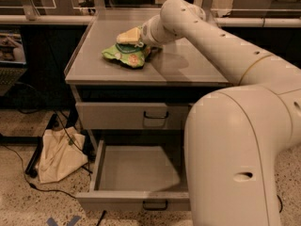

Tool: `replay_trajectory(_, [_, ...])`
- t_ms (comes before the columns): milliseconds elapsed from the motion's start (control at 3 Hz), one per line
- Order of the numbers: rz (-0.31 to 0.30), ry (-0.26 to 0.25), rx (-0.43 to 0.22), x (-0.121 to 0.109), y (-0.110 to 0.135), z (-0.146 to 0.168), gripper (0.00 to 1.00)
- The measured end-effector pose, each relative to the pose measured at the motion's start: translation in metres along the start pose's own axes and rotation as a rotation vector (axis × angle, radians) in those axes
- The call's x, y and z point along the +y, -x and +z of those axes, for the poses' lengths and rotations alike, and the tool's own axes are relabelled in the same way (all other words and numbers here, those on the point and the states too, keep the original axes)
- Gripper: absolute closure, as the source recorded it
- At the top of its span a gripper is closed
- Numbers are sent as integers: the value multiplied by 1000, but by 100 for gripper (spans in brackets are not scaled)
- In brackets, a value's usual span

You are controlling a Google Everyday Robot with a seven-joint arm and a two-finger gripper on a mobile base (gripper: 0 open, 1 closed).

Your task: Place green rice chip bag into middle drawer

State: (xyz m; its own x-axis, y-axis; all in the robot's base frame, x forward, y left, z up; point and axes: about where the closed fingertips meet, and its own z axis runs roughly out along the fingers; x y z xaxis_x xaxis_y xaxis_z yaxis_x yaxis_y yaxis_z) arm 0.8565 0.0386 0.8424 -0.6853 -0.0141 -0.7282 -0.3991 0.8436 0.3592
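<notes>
Camera view: the pincer [130, 36] is sitting in the upper middle of the frame, right on top of the green rice chip bag [124, 56] and touching its upper edge; I cannot tell whether the pincer is spread or pinching the bag. The green bag is lying crumpled on the table [188, 67], in the upper left part of the grey top. The arm [207, 36] is reaching in from the right, running from the pincer down to the big cream robot body [235, 154] that is filling the lower right of the frame. Below the table top the upper drawer [117, 116] is sitting closed, its dark handle [155, 115] showing near the frame centre. Under it the middle drawer [136, 171] is standing pulled out at lower centre, its right part being hidden behind the robot body; its small handle [155, 205] is showing on the front panel. A beige cloth bag [59, 155] is lying on the speckled floor [19, 201] at lower left, just beside the cabinet.
</notes>
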Motion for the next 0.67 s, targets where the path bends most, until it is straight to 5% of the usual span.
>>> replay_trajectory(667, [0,0,0,0,0,0,64])
